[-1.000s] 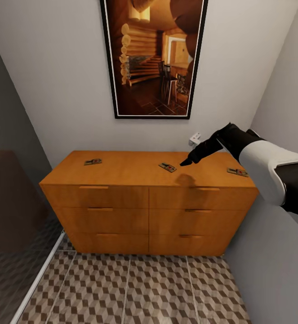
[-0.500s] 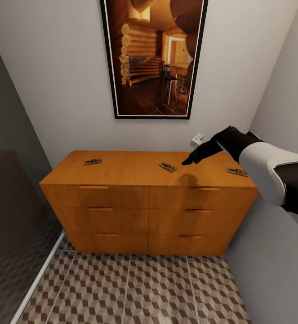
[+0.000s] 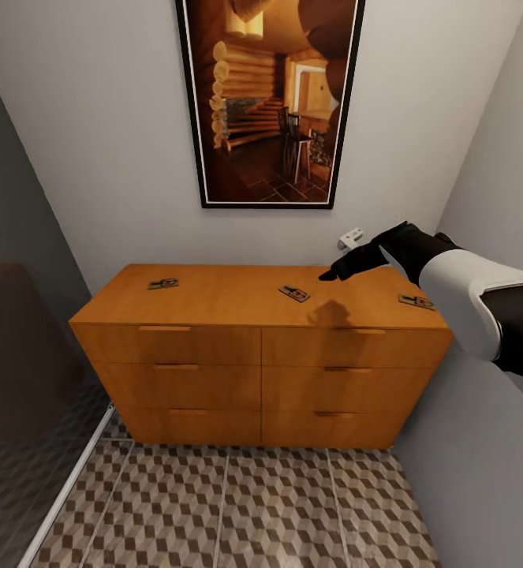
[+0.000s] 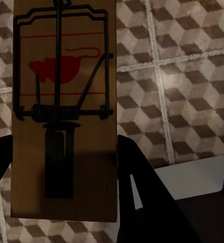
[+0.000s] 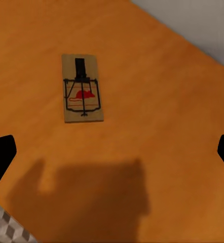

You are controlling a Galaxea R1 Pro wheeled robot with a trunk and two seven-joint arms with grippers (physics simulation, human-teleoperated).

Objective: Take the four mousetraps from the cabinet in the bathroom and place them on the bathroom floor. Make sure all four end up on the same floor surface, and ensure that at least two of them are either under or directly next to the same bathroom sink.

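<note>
Three mousetraps lie on top of the cabinet [image 3: 261, 315]: the left trap [image 3: 163, 283] far off to the left, the middle trap [image 3: 294, 293], and the right trap [image 3: 416, 301] at the right end. The held trap [image 4: 64, 109], a brown board with black wire and a red mouse picture, is gripped in the left fingers [image 4: 137, 187] above the bathroom floor [image 4: 188, 86]. The right fingers [image 3: 330, 274] hang open over the middle trap. None looks placed yet, so I think most work is left.
</note>
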